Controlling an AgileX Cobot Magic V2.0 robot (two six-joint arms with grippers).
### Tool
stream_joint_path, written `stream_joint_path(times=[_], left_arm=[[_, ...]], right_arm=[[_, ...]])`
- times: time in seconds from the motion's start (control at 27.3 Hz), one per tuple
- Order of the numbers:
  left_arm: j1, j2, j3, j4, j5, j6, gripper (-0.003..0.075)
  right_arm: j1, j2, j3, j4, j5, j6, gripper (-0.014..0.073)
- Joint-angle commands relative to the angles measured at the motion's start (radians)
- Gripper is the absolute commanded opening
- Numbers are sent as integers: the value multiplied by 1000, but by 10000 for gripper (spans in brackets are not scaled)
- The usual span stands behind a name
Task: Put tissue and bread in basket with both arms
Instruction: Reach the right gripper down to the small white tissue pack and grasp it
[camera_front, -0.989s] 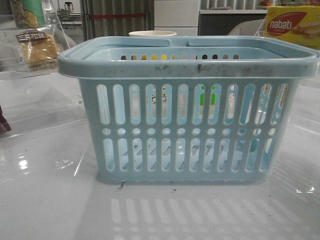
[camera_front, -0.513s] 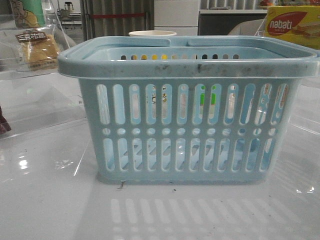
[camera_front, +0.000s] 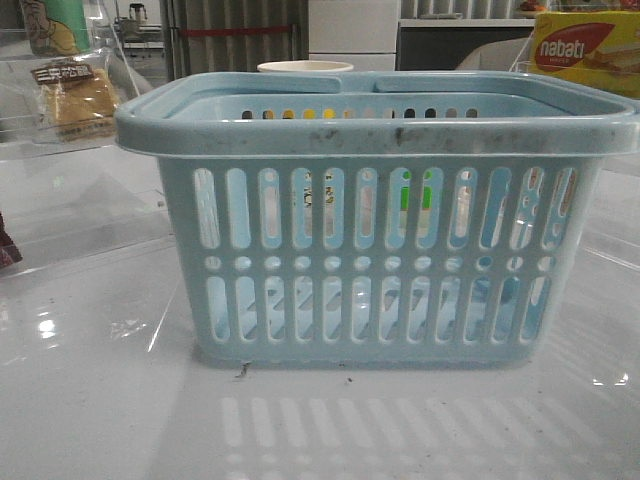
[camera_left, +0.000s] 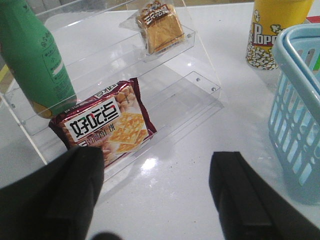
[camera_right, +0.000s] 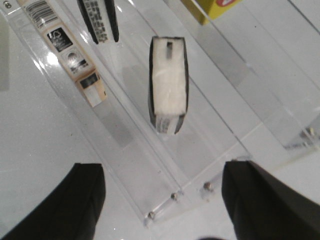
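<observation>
The pale blue basket (camera_front: 375, 215) stands in the middle of the table in the front view; its side also shows in the left wrist view (camera_left: 295, 107). The bread (camera_front: 76, 97) lies on a clear acrylic shelf at the far left, and shows on the upper step in the left wrist view (camera_left: 159, 31). The tissue (camera_right: 168, 90), a black pack with a white top, stands on a clear acrylic step in the right wrist view. My left gripper (camera_left: 157, 187) is open and empty above the table, apart from the bread. My right gripper (camera_right: 162, 200) is open and empty, short of the tissue. Neither gripper shows in the front view.
On the left shelf stand a green bottle (camera_left: 32, 55) and a dark red cracker pack (camera_left: 102, 125). A yellow popcorn cup (camera_left: 272, 30) stands beside the basket. A yellow-red nabati box (camera_front: 585, 50) sits at the back right. A barcode-labelled box (camera_right: 65, 50) and a black pack (camera_right: 97, 20) lie near the tissue.
</observation>
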Motion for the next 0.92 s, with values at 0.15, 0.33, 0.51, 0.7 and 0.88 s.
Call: stream_joint_path(times=[0.15, 0.33, 0.51, 0.7, 0.88], left_arm=[[-8, 9, -28, -7, -78, -6, 508], [-8, 9, -28, -7, -78, -6, 508], [-8, 9, -28, -7, -78, -6, 508], [-8, 9, -28, -7, -78, -6, 508], [-8, 9, -28, -7, -78, -6, 508]], right_arm=[[-6, 70, -127, -15, -88, 1, 593], [-6, 107, -137, -16, -143, 1, 593], [-6, 130, -137, -19, -181, 1, 591], [-6, 138, -137, -19, -190, 1, 472], [-6, 138, -137, -19, -196, 1, 281]])
